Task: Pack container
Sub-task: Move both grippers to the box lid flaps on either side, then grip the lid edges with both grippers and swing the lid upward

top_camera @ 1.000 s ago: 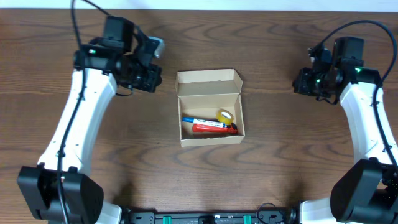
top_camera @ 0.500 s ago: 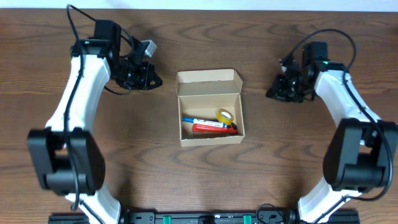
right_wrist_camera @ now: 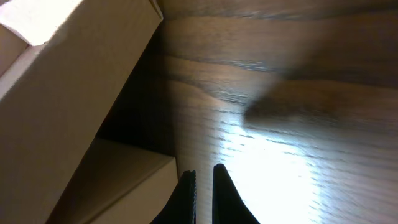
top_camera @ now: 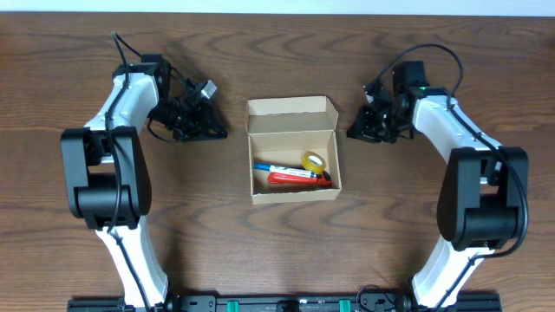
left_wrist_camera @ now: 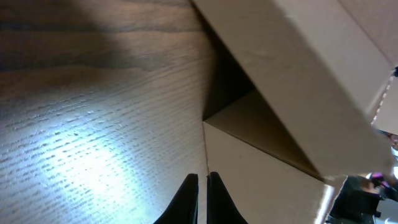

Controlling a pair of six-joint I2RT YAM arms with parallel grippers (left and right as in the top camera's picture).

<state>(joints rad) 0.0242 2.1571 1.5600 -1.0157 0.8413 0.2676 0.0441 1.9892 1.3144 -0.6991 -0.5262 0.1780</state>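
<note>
Dark wood-grain tabletop (top_camera: pixel 277 251) under everything. At its centre, roughly midway between the two arms, the container (top_camera: pixel 295 194): small tan cardboard box, plain sides, squared up to the table edges, hinged lid flap (top_camera: pixel 290 111) thrown back on the far side and standing open. Inside, lying flat along the front wall: a red marker (top_camera: pixel 290 178), a blue-and-white marker (top_camera: pixel 276 166) just behind it, and a yellow tape roll (top_camera: pixel 314 161) tucked toward the right end. Nothing loose to be seen on the wood outside the box.

Judged well along: loading apparently finished, with closing left to do, meaning the flap folded forward and down over the contents. Cardboard looking light and easily shoved, so probably needing one side steadied while the other works the lid.

Left gripper (top_camera: pixel 218 133) low beside the box's left wall, near but apart from it, fingers pressed almost together with only a thin slit between, pinching nothing. Right gripper (top_camera: pixel 353 134) mirrored off the right wall, likewise drawn nearly together and empty. From both wrist views, cardboard corner and open flap looming close ahead of the fingertips.
</note>
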